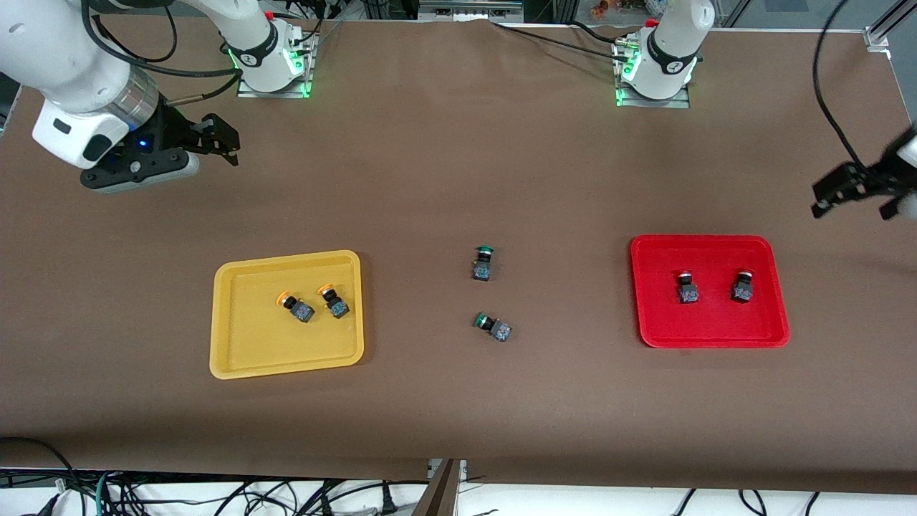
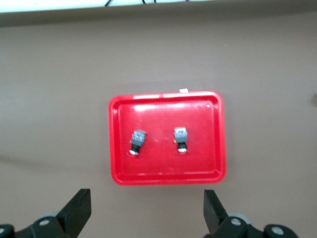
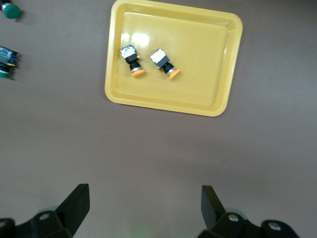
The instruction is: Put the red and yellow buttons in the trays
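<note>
Two yellow-orange buttons lie in the yellow tray, also in the right wrist view. Two red buttons lie in the red tray, also in the left wrist view. My right gripper is open and empty, up over bare table at the right arm's end; it also shows in its wrist view. My left gripper is open and empty, up over bare table at the left arm's end; it also shows in its wrist view.
Two green-capped switches lie on the brown table between the trays. Cables hang past the table's front edge.
</note>
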Robot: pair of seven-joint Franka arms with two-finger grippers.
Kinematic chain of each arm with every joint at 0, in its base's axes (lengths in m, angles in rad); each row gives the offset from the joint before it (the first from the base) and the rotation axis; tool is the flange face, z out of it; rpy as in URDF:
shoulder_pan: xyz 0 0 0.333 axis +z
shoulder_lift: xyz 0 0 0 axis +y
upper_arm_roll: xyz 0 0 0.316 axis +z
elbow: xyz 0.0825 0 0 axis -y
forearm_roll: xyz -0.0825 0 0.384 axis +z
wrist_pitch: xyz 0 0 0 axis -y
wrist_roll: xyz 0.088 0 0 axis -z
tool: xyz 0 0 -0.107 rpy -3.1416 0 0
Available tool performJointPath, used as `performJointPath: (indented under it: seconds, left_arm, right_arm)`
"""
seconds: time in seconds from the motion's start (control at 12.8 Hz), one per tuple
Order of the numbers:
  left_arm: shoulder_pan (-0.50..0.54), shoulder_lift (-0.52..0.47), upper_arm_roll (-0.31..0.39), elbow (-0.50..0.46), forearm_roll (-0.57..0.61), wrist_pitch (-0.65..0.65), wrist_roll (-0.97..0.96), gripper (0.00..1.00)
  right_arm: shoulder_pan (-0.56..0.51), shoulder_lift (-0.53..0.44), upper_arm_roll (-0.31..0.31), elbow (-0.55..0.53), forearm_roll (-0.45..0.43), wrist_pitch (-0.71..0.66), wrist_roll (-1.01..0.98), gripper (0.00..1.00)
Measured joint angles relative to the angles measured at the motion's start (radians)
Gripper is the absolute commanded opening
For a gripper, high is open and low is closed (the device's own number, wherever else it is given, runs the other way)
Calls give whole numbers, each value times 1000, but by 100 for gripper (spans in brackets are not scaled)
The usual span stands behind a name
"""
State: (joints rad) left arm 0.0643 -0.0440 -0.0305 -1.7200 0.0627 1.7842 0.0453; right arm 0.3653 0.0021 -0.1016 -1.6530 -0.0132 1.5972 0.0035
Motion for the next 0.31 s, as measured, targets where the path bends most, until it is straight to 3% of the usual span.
performJointPath:
  seconds: [0.31]
  left_arm:
    - [-14, -21, 7, -38, 2, -29, -6, 100]
  right_arm:
    - [-29, 1, 21, 0, -11, 4, 0, 100]
